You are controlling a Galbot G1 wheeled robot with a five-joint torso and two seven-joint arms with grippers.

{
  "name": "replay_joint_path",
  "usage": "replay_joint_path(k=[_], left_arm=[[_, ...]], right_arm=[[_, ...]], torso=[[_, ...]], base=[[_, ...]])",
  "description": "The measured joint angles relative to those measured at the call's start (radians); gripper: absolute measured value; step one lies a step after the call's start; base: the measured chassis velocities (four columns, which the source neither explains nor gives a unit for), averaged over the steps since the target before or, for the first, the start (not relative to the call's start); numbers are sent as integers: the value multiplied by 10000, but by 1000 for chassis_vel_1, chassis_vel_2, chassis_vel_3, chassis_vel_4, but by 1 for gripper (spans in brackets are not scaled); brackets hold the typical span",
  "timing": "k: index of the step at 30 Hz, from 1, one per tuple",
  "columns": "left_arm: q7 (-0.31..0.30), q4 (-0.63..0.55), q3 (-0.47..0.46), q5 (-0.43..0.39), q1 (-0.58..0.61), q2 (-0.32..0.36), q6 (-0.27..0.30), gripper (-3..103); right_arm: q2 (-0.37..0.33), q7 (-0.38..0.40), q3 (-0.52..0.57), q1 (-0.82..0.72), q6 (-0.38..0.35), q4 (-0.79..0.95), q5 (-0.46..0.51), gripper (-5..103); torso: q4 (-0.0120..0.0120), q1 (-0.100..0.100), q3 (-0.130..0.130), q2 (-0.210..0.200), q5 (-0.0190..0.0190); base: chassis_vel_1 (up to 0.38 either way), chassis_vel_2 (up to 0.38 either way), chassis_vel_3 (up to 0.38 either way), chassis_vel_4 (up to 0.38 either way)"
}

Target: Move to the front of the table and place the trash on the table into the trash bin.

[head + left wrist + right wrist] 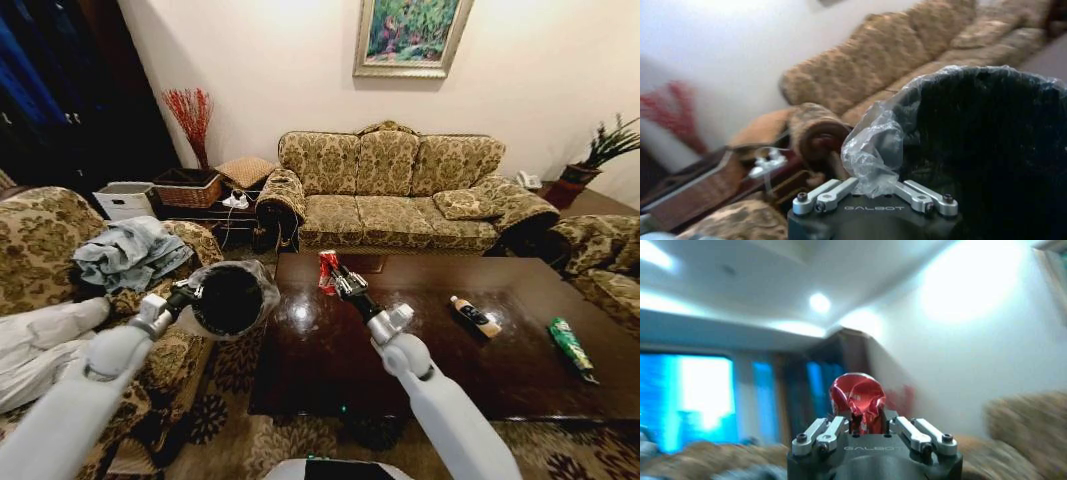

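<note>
My left gripper (190,296) is shut on the rim of the black trash bin (231,298), lined with a crinkly clear bag, and holds it in the air left of the table (420,350). In the left wrist view the left gripper (875,192) pinches the bag and rim of the bin (987,150). My right gripper (338,275) is shut on a crushed red can (327,268), lifted above the table's far left part, just right of the bin. The red can (857,400) sits between the fingers of the right gripper (870,432). A dark bottle with a white cap (475,316) and a green bottle (571,347) lie on the table's right half.
A patterned sofa (400,190) stands behind the table. An armchair with a blue-grey cloth (130,252) is at the left, another armchair (605,265) at the right. A woven basket (188,187) and a white box (126,198) stand at the back left.
</note>
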Motion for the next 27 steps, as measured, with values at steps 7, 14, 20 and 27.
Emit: replay_joint_path(k=[7, 14, 20, 27], left_arm=[[-805, -759, 539, -2485, -216, 1269, 1444, 0], [-1962, -1041, 816, -3431, -448, 1045, 1890, 0], [-2232, -974, 1057, -3308, -575, 644, 1888, 0], [-2213, -776, 1120, -3093, -593, 232, 1784, 0]], right_arm=[[23, -1220, -854, 562, 234, -299, 353, 27], [561, -1207, -2186, 1589, 612, -1351, -127, 27], [1245, -1060, -3381, 3075, 916, -2670, -660, 27], [1832, -939, -3890, 3752, 980, -3492, -1404, 35]], torso=[[-5, 2, 2, -1, 5], [-1, 2, 1, -1, -4], [-1, 3, 2, -1, 0], [1, 3, 2, -2, -1]], base=[[0, 0, 0, 0], [0, 0, 0, 0], [0, 0, 0, 0], [0, 0, 0, 0]])
